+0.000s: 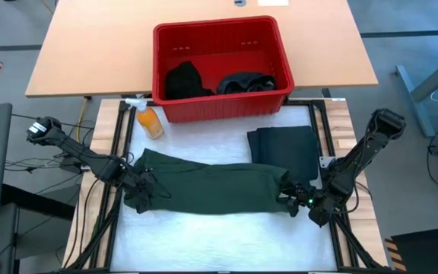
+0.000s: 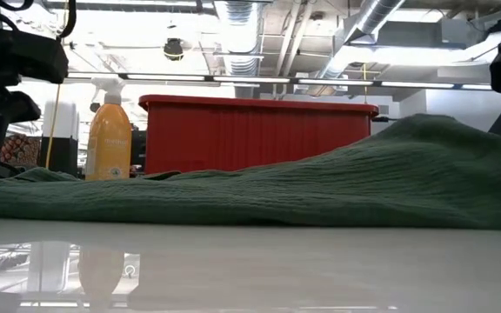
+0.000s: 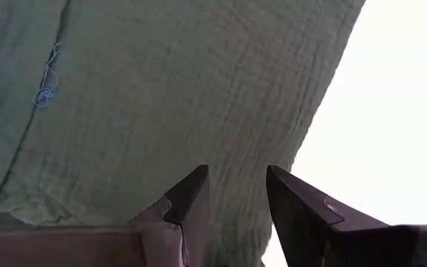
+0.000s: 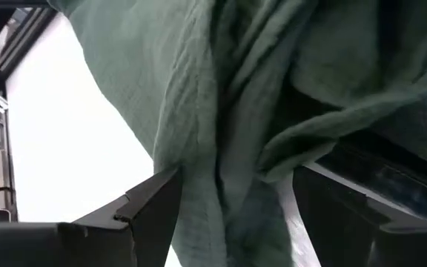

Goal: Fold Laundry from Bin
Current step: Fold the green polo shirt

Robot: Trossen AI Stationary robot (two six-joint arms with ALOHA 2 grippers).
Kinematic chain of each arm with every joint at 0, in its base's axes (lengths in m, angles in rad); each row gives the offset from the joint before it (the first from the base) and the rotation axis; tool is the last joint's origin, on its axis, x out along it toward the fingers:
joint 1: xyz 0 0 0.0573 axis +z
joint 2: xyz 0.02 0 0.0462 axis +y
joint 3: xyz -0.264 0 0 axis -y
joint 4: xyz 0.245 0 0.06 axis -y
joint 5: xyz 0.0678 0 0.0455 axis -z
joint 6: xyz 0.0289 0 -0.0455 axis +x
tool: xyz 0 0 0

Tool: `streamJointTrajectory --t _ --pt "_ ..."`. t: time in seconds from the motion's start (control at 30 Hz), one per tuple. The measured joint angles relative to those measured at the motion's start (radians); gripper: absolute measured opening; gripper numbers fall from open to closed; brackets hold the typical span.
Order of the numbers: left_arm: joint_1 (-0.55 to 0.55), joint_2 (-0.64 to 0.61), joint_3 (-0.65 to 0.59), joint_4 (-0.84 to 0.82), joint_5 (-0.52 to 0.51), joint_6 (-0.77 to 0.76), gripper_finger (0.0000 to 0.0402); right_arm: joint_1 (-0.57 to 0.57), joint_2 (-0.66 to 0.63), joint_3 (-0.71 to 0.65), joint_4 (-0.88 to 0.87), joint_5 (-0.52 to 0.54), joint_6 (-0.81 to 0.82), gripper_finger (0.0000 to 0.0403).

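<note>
A dark olive-green garment lies stretched across the white table top between my two grippers; it also shows in the low view. My left gripper is at its left end, fingers apart over the flat cloth. My right gripper is at its right end, fingers wide apart on either side of a bunched part. A black folded cloth lies flat behind the right end. The red bin stands at the far edge with dark garments inside. My left gripper's fingers come down over the green garment near its edge; I cannot tell whether they touch it. My right gripper's fingers stand on either side of a gathered bunch of several folds; I cannot tell whether they press it.
An orange spray bottle stands at the bin's near left corner and shows in the low view. A wooden table lies beyond the bin. Bare white surface runs along the near side.
</note>
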Motion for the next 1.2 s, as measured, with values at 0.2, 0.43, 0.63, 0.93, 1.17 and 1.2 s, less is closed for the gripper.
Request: streamJointTrajectory --t 0.2,0.43,0.63,0.93,1.17,1.2 --pt "0.001 0.000 0.000 0.013 -0.003 -0.001 0.0123 -0.018 0.001 0.000 -0.077 0.032 0.039 0.0285" --pt "0.004 0.028 0.002 0.335 -0.145 0.044 0.0123 -0.096 0.002 0.000 -0.042 0.048 -0.039 0.0227" --pt "0.084 0.120 0.002 0.533 -0.268 0.124 0.0123 -0.131 0.002 0.000 0.022 -0.036 -0.135 0.0072" --pt "0.239 0.381 0.002 0.993 -0.251 0.252 0.0123 -0.133 -0.125 0.042 0.016 -0.167 -0.214 0.0020" --pt "0.318 0.674 0.136 1.240 -0.182 0.337 0.0123 -0.191 -0.274 0.166 0.015 -0.186 -0.414 0.0018" --pt "0.327 0.720 0.173 1.222 -0.159 0.348 0.0123 -0.203 -0.285 0.191 0.015 -0.189 -0.448 0.0018"
